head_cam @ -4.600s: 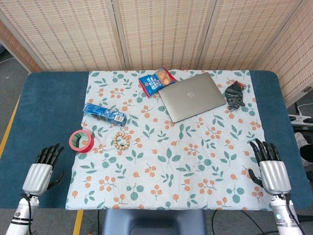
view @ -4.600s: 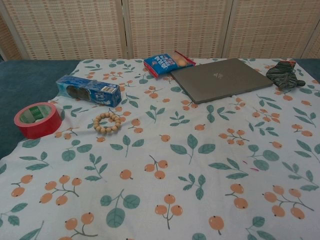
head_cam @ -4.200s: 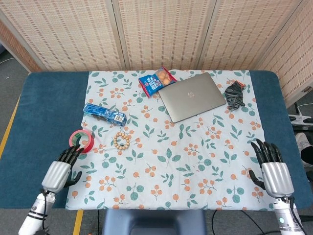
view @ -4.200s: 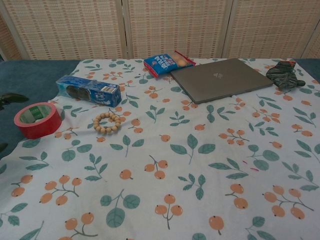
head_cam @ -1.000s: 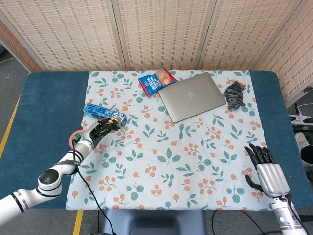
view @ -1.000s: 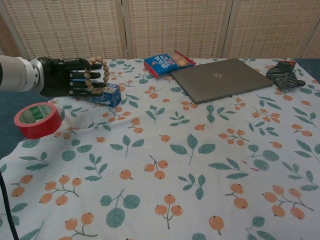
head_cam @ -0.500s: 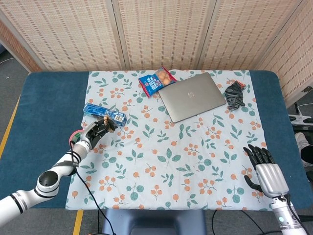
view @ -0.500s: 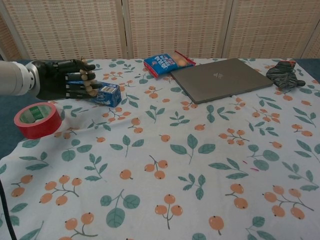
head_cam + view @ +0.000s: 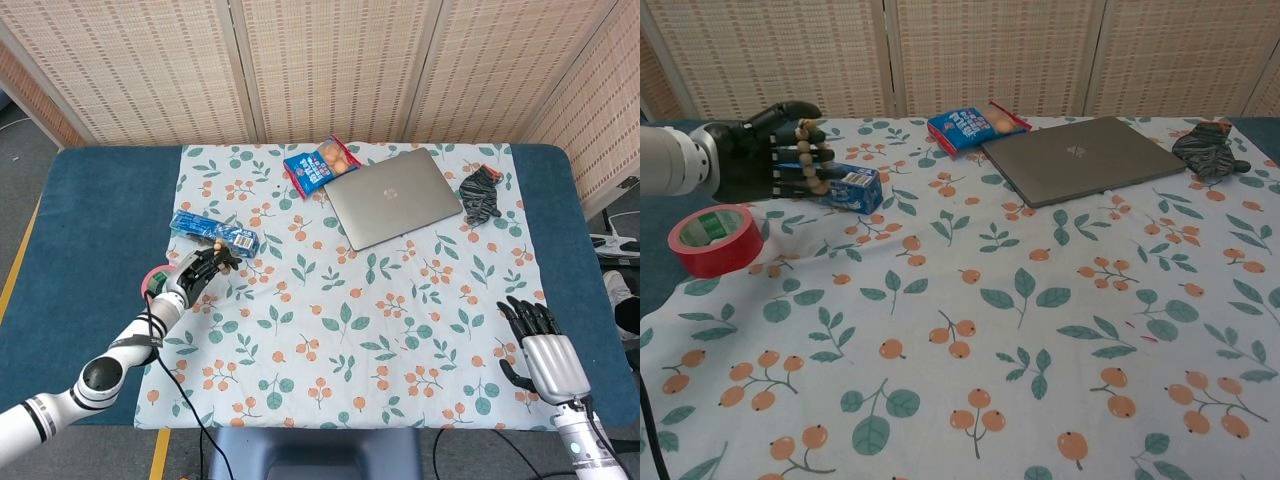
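Holding bead bracelet [image 9: 812, 155], left robot hand [image 9: 765, 160] lifted beside biscuit box [image 9: 845, 186], above red tape [image 9: 712, 240]; right robot hand [image 9: 542, 352] open, idle.

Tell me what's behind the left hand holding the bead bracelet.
From the chest view, the blue cookie box lies behind the left hand, which holds the bead bracelet. The hand covers the box's left end.

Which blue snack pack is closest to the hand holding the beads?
The long blue cookie box, right beside the left hand. The blue snack bag lies farther off, by the laptop.
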